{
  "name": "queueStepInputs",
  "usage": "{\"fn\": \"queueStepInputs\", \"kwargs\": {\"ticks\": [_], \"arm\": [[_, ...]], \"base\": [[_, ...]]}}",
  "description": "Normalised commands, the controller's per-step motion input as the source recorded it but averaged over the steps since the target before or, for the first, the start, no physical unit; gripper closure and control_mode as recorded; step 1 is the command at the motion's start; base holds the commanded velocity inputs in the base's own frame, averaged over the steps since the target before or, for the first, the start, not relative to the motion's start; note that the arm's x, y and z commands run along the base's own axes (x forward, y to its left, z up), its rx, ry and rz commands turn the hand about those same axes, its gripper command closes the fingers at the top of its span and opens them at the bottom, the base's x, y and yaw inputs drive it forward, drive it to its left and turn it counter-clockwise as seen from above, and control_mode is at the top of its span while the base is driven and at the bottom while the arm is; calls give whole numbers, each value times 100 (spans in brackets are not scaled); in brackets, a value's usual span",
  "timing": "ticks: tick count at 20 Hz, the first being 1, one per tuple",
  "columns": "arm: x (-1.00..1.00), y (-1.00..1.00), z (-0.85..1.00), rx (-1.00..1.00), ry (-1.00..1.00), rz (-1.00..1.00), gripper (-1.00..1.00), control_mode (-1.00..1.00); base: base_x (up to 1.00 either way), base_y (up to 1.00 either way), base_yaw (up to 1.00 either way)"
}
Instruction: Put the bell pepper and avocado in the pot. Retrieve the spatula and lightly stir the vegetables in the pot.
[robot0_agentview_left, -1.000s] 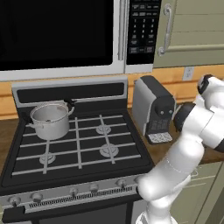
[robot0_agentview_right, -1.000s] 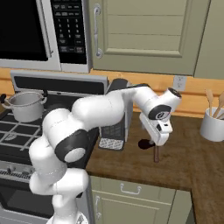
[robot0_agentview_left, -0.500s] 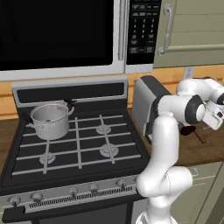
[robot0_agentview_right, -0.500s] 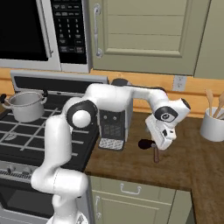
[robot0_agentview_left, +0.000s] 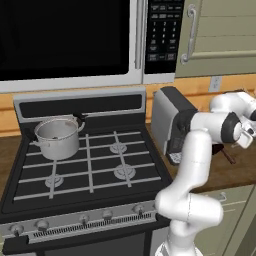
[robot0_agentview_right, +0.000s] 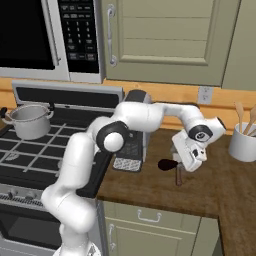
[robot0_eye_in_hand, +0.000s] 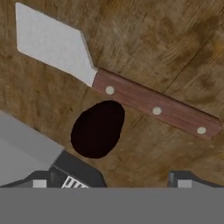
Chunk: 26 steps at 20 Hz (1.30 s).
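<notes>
The spatula (robot0_eye_in_hand: 131, 94) lies flat on the wooden counter, with its pale grey blade (robot0_eye_in_hand: 52, 43) and reddish-brown riveted handle right under my hand. The dark oval avocado (robot0_eye_in_hand: 97, 129) rests beside the handle, also seen as the avocado (robot0_agentview_right: 167, 164) on the counter. My gripper (robot0_eye_in_hand: 111, 183) hangs open a little above both, fingertips wide apart with nothing between them; it is the gripper (robot0_agentview_right: 182, 161) at the counter's middle. The steel pot (robot0_agentview_left: 57, 137) stands on the stove's back left burner, far left of my hand. The bell pepper is out of view.
A grey coffee machine (robot0_agentview_right: 135, 130) stands between the stove (robot0_agentview_left: 90, 175) and my hand, close to the avocado. A white utensil holder (robot0_agentview_right: 243, 144) with wooden spoons sits at the counter's far right. A microwave (robot0_agentview_left: 70, 40) and cabinets hang above.
The arm has stretched out to the right and its elbow has swung round; the hand has dropped slightly towards the spatula and avocado. The jaws have stayed open.
</notes>
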Motion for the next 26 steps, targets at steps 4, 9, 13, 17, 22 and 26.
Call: {"fn": "queueStepInputs", "kwargs": {"ticks": [4, 9, 13, 17, 22, 26], "arm": [[25, 37, -32, -20, 0, -6, -100, -100], [14, 20, -41, -21, 0, -7, -100, -100], [-10, 0, -23, -11, 0, -7, -100, -100], [-25, 15, -14, -8, 0, -9, -100, -100], [-21, 27, -11, -3, 0, -6, -100, -100], [-2, 30, -3, -3, -1, -5, 100, -100]], "base": [[0, 0, 0], [0, 0, 0], [0, 0, 0], [0, 0, 0], [0, 0, 0], [0, 0, 0]]}}
